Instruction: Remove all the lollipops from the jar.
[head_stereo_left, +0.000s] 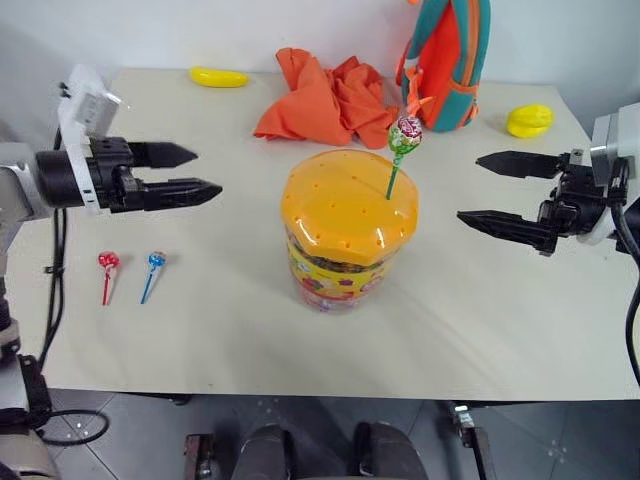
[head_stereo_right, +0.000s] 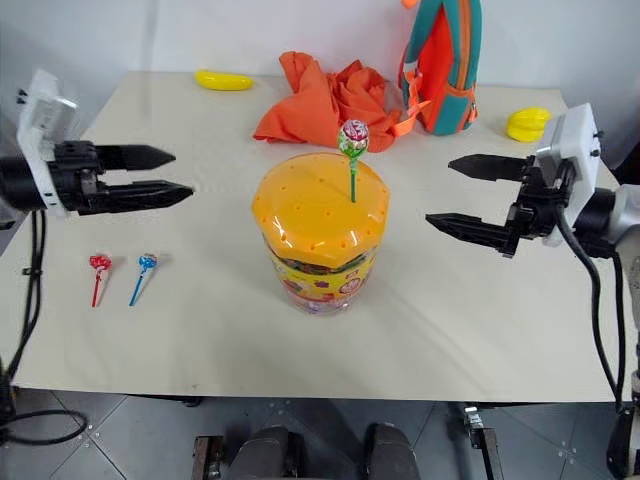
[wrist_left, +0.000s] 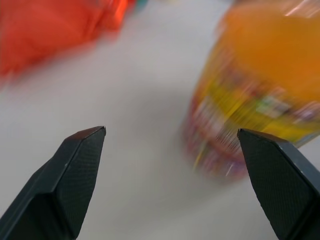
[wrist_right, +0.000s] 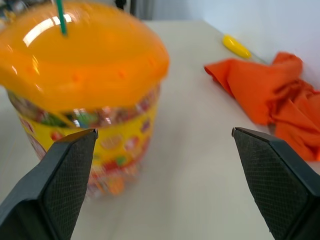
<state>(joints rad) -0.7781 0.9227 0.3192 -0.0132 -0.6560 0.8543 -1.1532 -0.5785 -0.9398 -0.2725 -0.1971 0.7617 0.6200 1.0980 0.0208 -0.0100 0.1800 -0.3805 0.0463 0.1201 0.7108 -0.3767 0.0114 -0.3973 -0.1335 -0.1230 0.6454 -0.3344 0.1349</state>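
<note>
The jar (head_stereo_left: 347, 235), a clear tub with an orange holed lid and a yellow-red label, stands mid-table. One lollipop (head_stereo_left: 404, 137) with a green stick pokes upright out of the lid's right side. A red lollipop (head_stereo_left: 107, 264) and a blue lollipop (head_stereo_left: 155, 264) lie on the table at the left. My left gripper (head_stereo_left: 204, 171) hovers open and empty left of the jar, above the two lying candies. Right of the jar, my right gripper (head_stereo_left: 482, 190) is open and empty, pointing at the jar (wrist_right: 90, 100).
An orange cloth (head_stereo_left: 325, 95) lies behind the jar, with a teal-orange backpack (head_stereo_left: 450, 60) beside it. A yellow banana-like toy (head_stereo_left: 218, 76) sits at the back left and a yellow toy (head_stereo_left: 530, 119) at the back right. The table's front edge (head_stereo_left: 320, 392) is near.
</note>
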